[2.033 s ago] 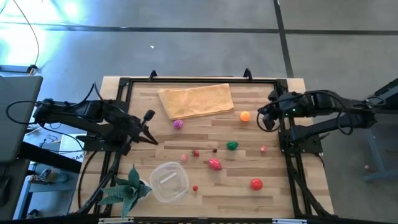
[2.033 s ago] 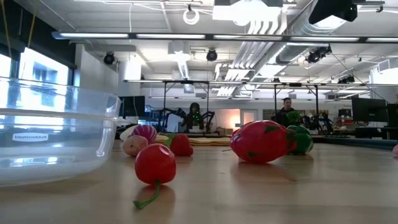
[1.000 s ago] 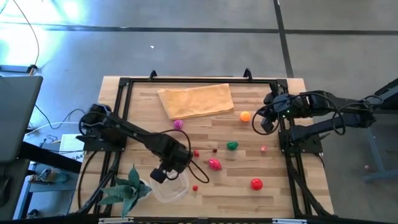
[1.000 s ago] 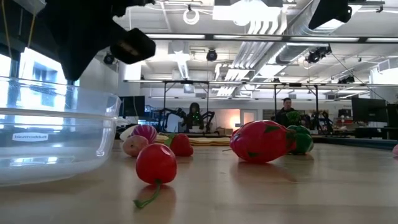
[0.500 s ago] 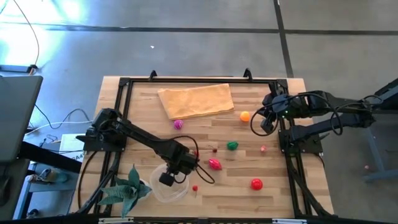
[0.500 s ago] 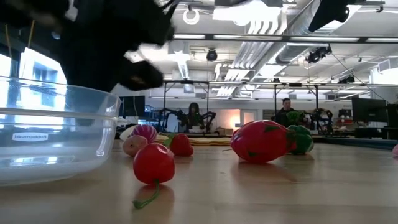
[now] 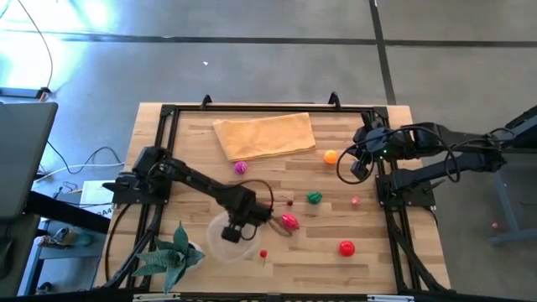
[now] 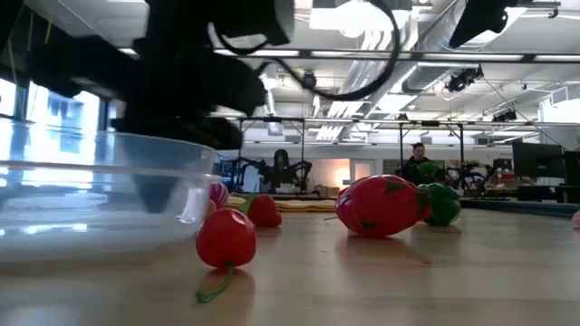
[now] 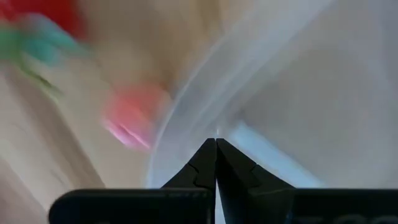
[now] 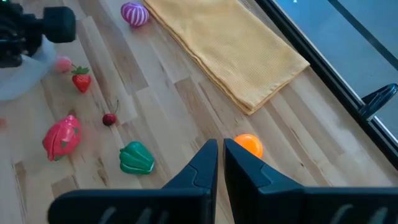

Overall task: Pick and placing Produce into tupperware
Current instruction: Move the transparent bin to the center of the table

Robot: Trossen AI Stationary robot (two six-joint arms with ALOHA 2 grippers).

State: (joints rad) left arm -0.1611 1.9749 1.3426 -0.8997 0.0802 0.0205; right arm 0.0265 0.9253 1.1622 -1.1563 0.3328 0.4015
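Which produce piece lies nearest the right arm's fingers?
The orange fruit, alone just off the cloth's right end. It sits closest to the right gripper; the green piece and the red ones lie farther toward the table's middle.

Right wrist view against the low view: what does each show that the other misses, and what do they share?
Only the right wrist view shows the tan folded cloth, the orange fruit and the small dark cherry. Only the low view shows the clear tupperware close up with the left arm above it, a red fruit with a green stem beside it, and people in the room behind. Both show the big magenta-pink fruit, the green vegetable and the strawberry.
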